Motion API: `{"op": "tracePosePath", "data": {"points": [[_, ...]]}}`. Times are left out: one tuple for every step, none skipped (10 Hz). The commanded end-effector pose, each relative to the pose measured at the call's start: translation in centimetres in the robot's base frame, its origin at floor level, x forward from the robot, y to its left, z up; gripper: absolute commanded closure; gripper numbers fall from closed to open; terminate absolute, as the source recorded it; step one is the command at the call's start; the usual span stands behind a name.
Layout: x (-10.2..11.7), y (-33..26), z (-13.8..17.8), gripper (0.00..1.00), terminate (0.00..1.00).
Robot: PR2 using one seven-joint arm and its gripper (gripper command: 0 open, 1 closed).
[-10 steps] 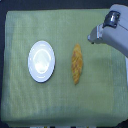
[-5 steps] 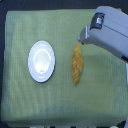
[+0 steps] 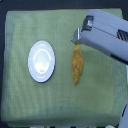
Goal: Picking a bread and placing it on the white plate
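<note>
We see the bread (image 3: 76, 65) lying lengthwise on the green cloth (image 3: 20, 100) that covers the tabletop, a little toward the cloth's right edge in the exterior view, its long axis running from the far edge toward the near one. The gripper (image 3: 76, 42) sits right over the bread's far tip, but at this size we cannot tell whether its fingers are spread, pressed together or already pinching the crust. The white plate (image 3: 41, 61) rests bare near the middle of the cloth, toward the exterior view's left of the bread and clearly apart from it. We judge the main risk to be the grip point: taking a long tapered pastry by one end could let it swing, slip from the fingers, or break at the thin tip. A descent carried too far could also press the bread into the cloth or drag the fabric into folds. On the carry, a dangling bread might land half across the plate's rim. We can read no brand, label or writing anywhere.
</note>
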Motion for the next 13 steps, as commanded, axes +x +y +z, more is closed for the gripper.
{"op": "tracePosePath", "data": {"points": [[1.0, 0.2, -5.7, 0.0, 0.0], [1.1, 0.4, -6.1, 0.0, 0.0], [1.1, 0.3, -6.8, 0.0, 0.0], [0.8, 0.3, -7.5, 0.0, 0.0], [0.3, 0.6, -8.1, 0.0, 0.0], [-0.2, 1.0, -8.7, 0.0, 0.0], [-0.3, 1.0, -8.8, 0.0, 0.0], [-0.4, 1.4, -9.1, 0.0, 0.0], [-0.5, 2.0, -9.3, 0.0, 0.0], [-0.5, 3.0, -9.2, 0.0, 0.0], [-0.3, 4.5, -8.7, 0.0, 0.0], [-0.3, 4.7, -8.6, 0.0, 0.0], [-0.4, 5.0, -8.5, 0.0, 0.0]]}}
